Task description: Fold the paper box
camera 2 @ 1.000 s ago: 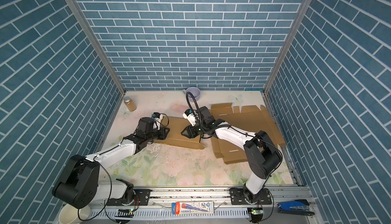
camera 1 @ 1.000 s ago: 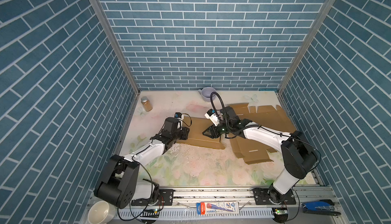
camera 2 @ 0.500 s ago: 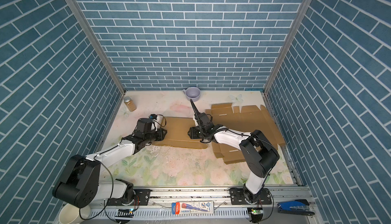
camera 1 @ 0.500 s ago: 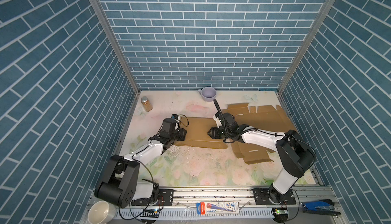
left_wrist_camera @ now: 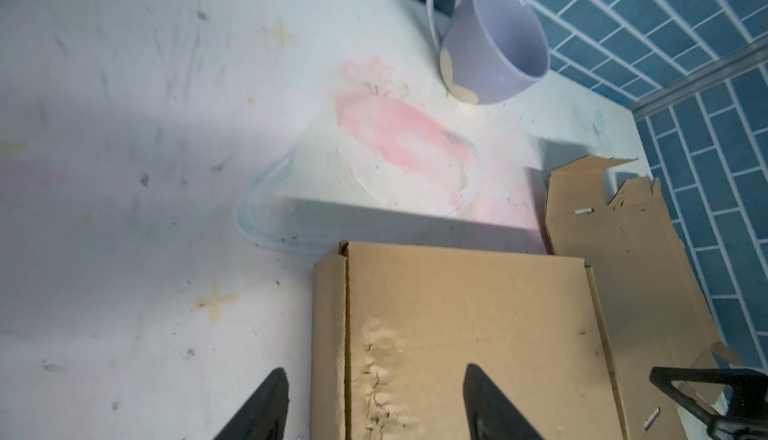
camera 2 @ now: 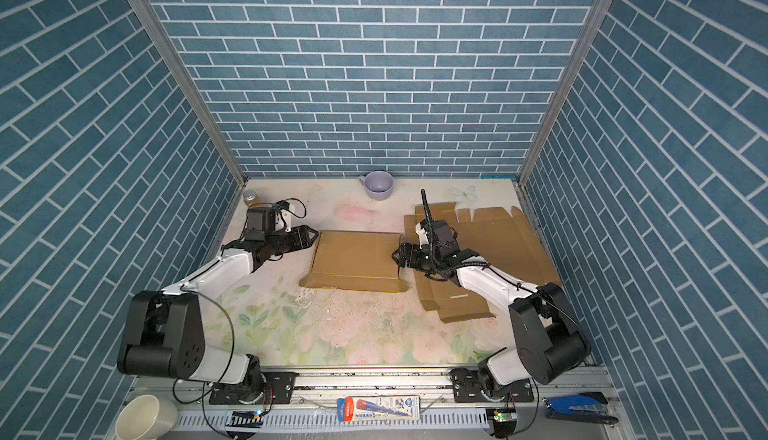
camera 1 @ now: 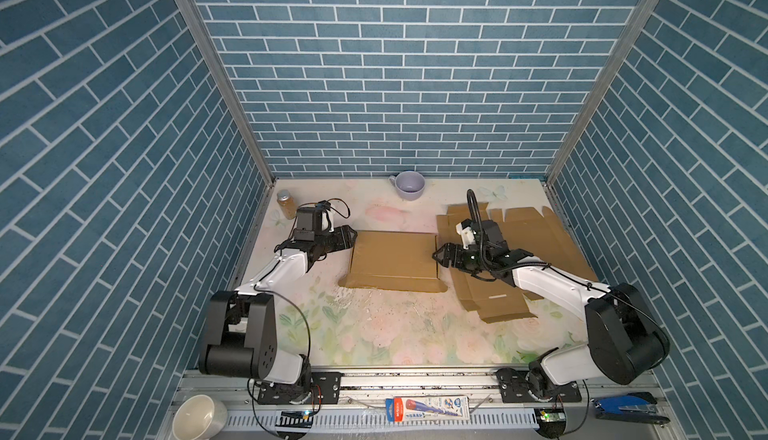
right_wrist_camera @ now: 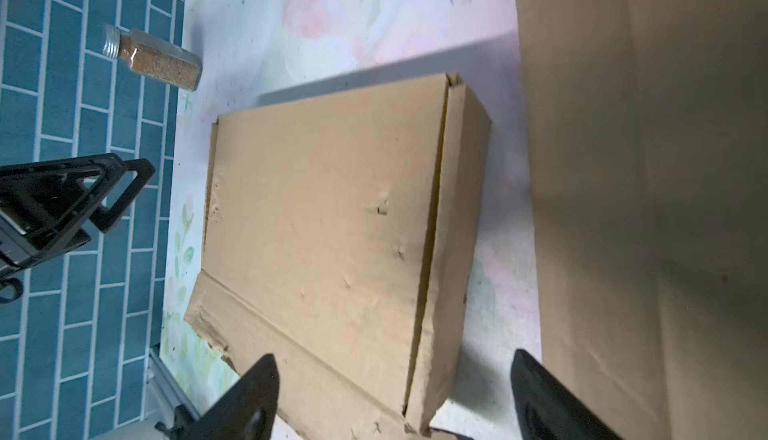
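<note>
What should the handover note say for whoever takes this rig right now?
Left gripper: open at the box's left edge, nothing held.
Right gripper: open at the box's right edge, nothing held.
The box lies between the two, with flat cardboard sheets to its right.
Done: body formed, lid down.
Left: front flap sticks out along the near edge and looks untucked.

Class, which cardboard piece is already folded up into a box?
The folded box between the left claw and right claw; the cardboard sheet to its right lies flat, unfolded.
</note>
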